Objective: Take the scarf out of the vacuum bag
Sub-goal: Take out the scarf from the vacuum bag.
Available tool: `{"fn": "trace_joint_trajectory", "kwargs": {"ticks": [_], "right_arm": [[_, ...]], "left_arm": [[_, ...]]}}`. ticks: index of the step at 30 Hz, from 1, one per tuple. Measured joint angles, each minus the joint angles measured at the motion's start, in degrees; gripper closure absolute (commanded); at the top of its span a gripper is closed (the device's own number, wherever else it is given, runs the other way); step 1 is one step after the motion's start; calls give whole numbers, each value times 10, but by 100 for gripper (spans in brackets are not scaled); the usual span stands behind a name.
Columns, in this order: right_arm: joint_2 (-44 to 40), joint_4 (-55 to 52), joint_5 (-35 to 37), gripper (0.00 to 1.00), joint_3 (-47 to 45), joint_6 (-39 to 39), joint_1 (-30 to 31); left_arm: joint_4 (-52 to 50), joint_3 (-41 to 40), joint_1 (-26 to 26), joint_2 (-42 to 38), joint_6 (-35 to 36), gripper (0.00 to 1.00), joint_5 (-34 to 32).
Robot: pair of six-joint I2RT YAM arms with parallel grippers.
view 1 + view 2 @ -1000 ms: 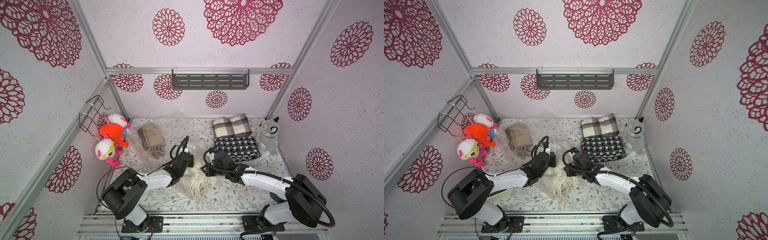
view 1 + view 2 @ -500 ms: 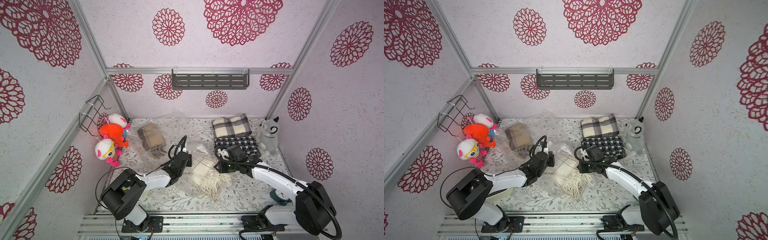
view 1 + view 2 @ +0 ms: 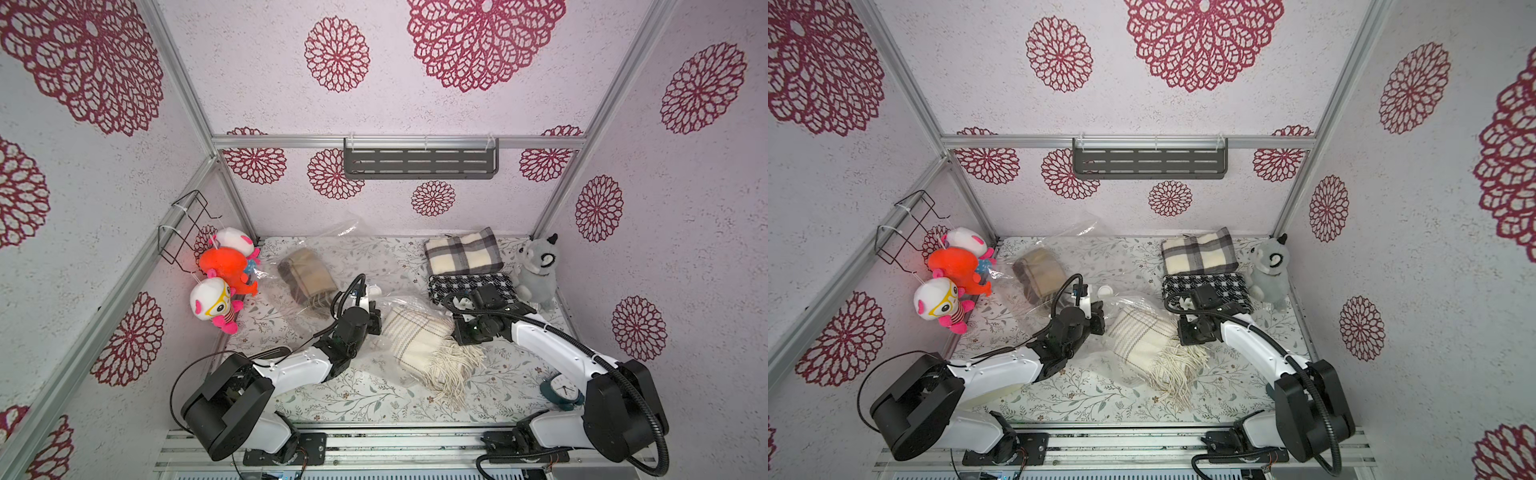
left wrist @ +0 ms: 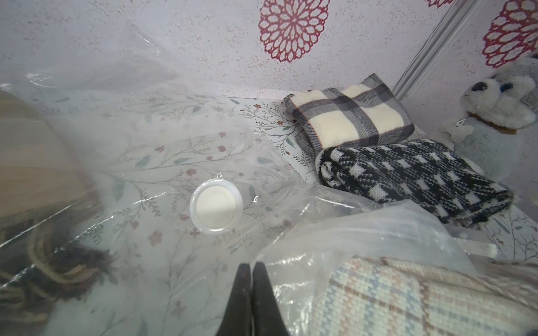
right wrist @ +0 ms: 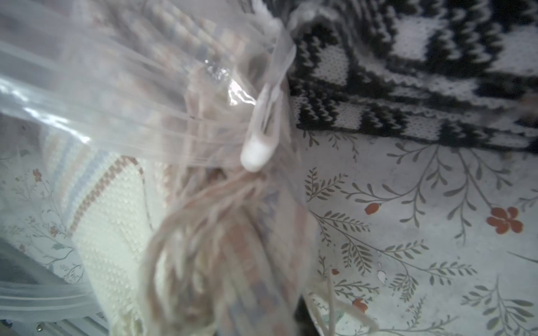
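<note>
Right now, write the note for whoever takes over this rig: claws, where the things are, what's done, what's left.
Left claw: shut, pinching the vacuum bag film.
Right claw: shut on the cream scarf, at its side toward the black-and-white scarf.
Position: the cream scarf's fringe lies bare on the table; its other end is under plastic.
Done: cream scarf partly out of the bag.
Left: hold the bag, pull the scarf fully clear, set it down.
</note>
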Motion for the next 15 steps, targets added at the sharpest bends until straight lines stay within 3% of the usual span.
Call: {"fn": "trace_joint_trajectory", "kwargs": {"ticks": [7,15], "right_arm": [[0,-49,-49,100,64,5,1],[0,-137,-29,100,121,5,-6]], "left_arm": [[26,15,0,83,0,100,19],[21,93,-11,197,0,100,4]]}}
